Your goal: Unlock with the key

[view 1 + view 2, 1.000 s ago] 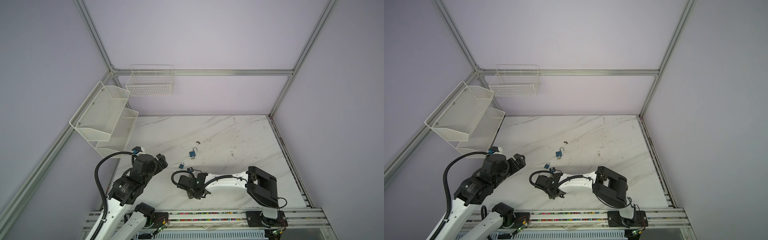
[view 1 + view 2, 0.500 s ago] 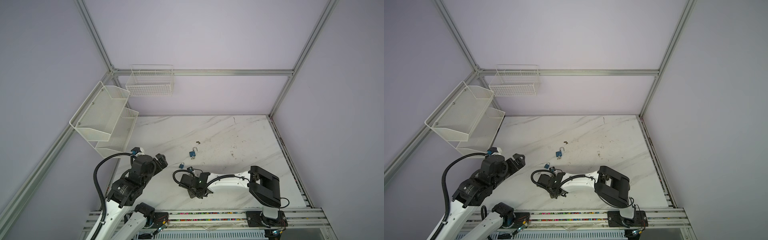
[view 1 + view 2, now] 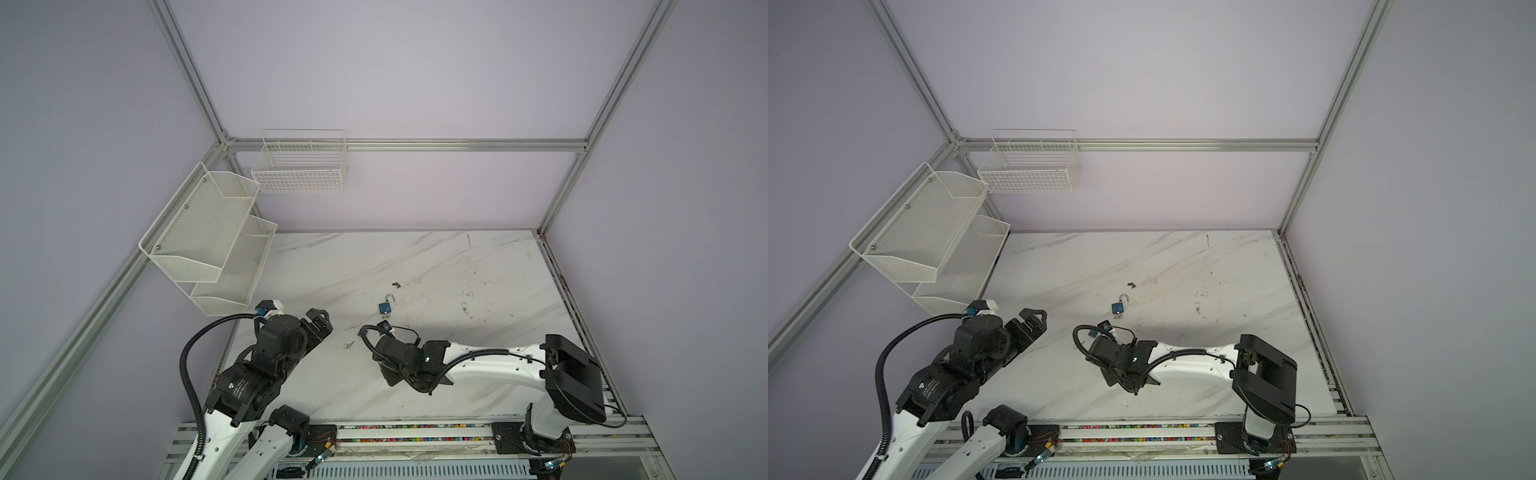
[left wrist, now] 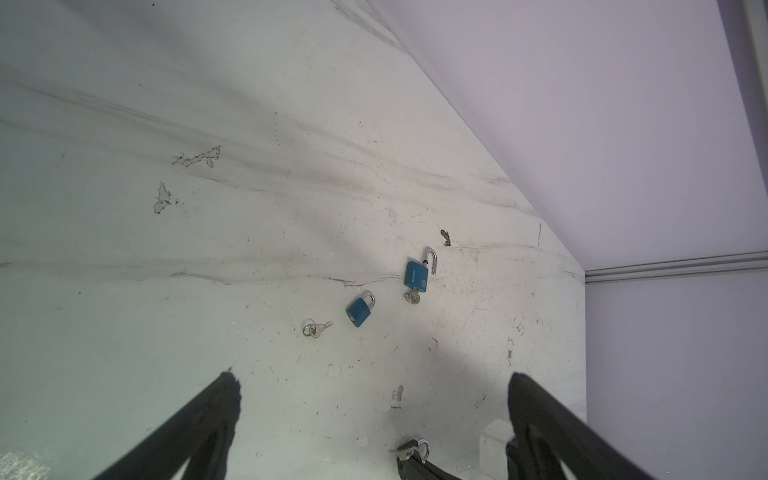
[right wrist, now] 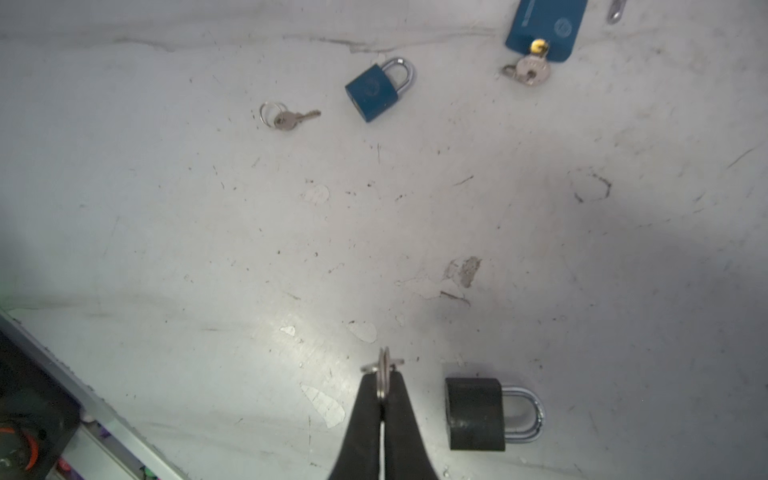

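Lifting the key [image 5: 397, 361] cleanly is the step in hand, as I judge it. In the right wrist view my right tool [image 5: 384, 376] is pinched together on it, with the ring edge-on between the tips and the key lying crossways just past them. The black padlock [image 5: 478, 413] lies flat on the counter [image 5: 208, 249] just beside the tips, its shackle on the side away from them. To do this well I should rise slowly and watch that the key does not swing on the ring. I will probably need to regrip on the key's head before aiming at the keyway, which I cannot make out here. Farther off lie a small blue padlock [image 5: 376, 93], a loose key [image 5: 291, 118] and a larger blue padlock [image 5: 544, 29].

In the left wrist view my left tool [image 4: 374, 378] is spread wide with nothing between its fingers, well apart from the blue locks. It could steady the black padlock.

In both top views my right arm [image 3: 490, 365] reaches low over the near part of the counter, wrist bent down so the tool is hidden beneath it. My left arm [image 3: 257, 374] is raised, its tool angled toward the middle.
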